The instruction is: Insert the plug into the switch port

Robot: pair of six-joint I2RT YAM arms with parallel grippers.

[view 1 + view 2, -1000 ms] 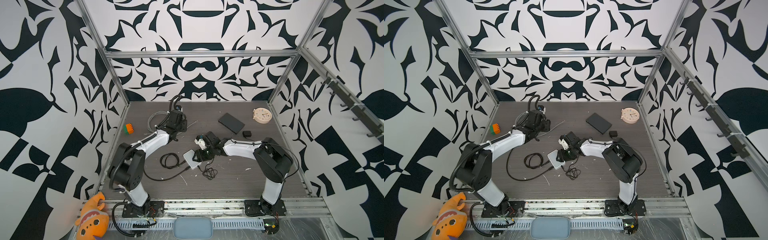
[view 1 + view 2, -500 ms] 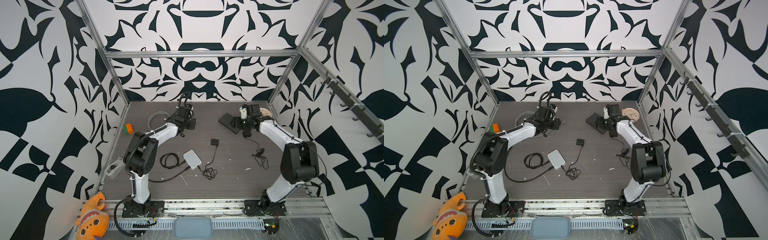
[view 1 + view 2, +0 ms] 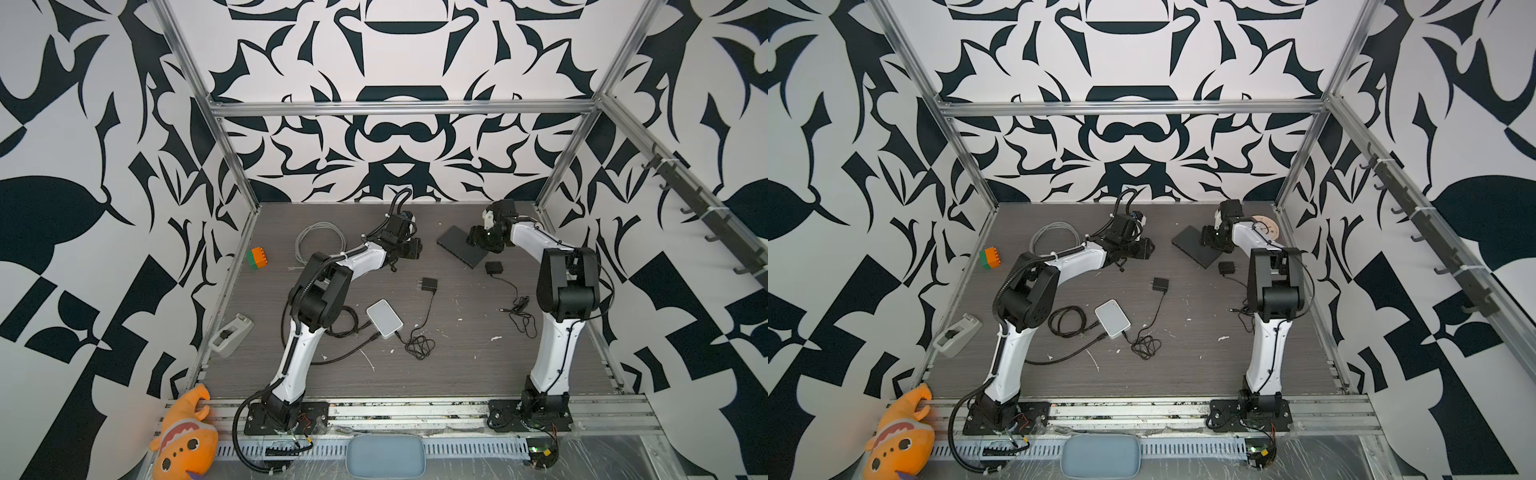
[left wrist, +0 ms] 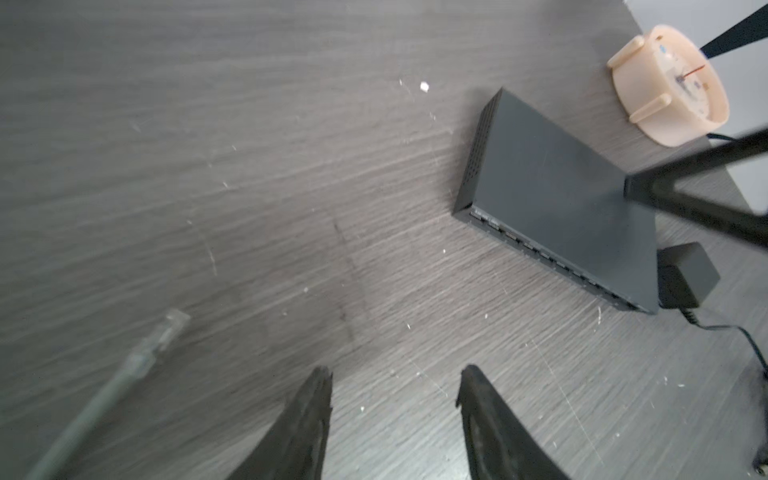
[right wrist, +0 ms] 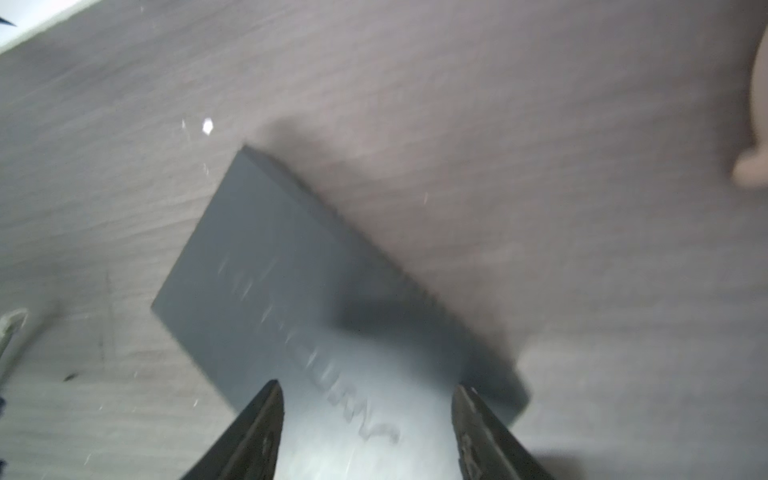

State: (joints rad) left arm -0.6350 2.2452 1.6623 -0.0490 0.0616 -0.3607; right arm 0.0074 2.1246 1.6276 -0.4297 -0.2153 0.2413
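1. Ignore the white box (image 3: 384, 319) and the black adapter (image 3: 429, 284) near the front, at 6 o'clock of the left gripper (image 3: 410, 249); judged no part of this job
2. Note the left gripper's jaws: parted about halfway, gripping nothing. Look for the plug (image 4: 176, 322), clear, on its grey cable (image 4: 95, 399), lying on the table (image 3: 457, 365) just beside those jaws, outside them
3. Swing over the plug, straddle its body from the sides, leave tip and latch free, close softly
4. Aim at the switch (image 3: 455, 248), at 1 o'clock of the table's middle, port row facing about 7 o'clock; come in level and square to one port
5. Use the right gripper (image 5: 365, 388), jaws wide, empty, poised over the switch top, to pin it against sliding
6. Keep clear of the clock (image 3: 1266, 226), at 2 o'clock of the switch
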